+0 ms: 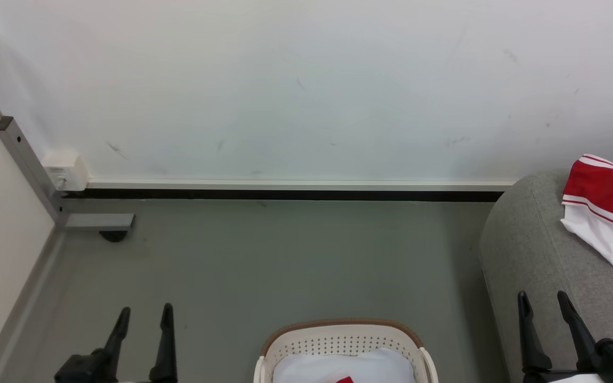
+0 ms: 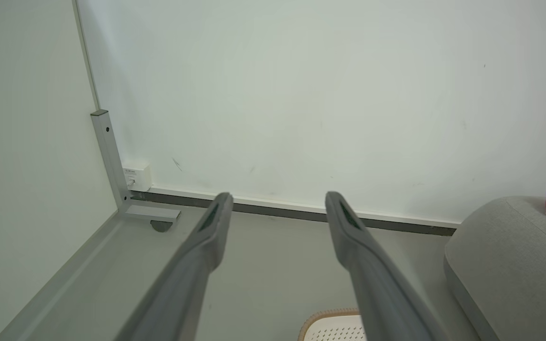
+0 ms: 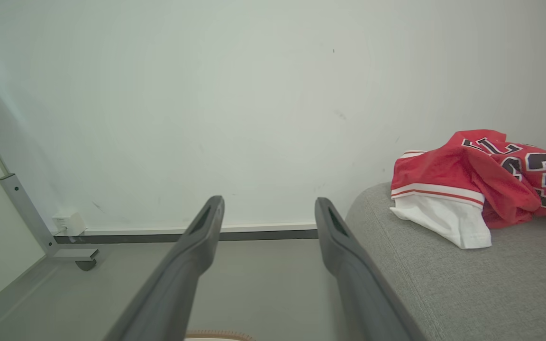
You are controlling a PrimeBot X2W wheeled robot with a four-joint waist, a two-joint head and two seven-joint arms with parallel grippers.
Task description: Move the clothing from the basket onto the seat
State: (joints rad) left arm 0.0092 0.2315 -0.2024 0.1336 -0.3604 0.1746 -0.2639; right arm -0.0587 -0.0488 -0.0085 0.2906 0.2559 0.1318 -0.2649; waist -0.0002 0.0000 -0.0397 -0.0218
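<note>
Roughly midway between my left gripper (image 1: 146, 308) and right gripper (image 1: 541, 294) sat basket (image 1: 338, 343) — red clothing (image 1: 345, 380) inside, back toward me; both wide, empty.

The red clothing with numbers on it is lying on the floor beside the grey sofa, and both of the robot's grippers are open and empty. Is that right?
Not quite. The red clothing lies on top of the grey sofa, not on the floor; the right wrist view shows it plainly. The rest holds: the left gripper and the right gripper are open and empty.
</note>
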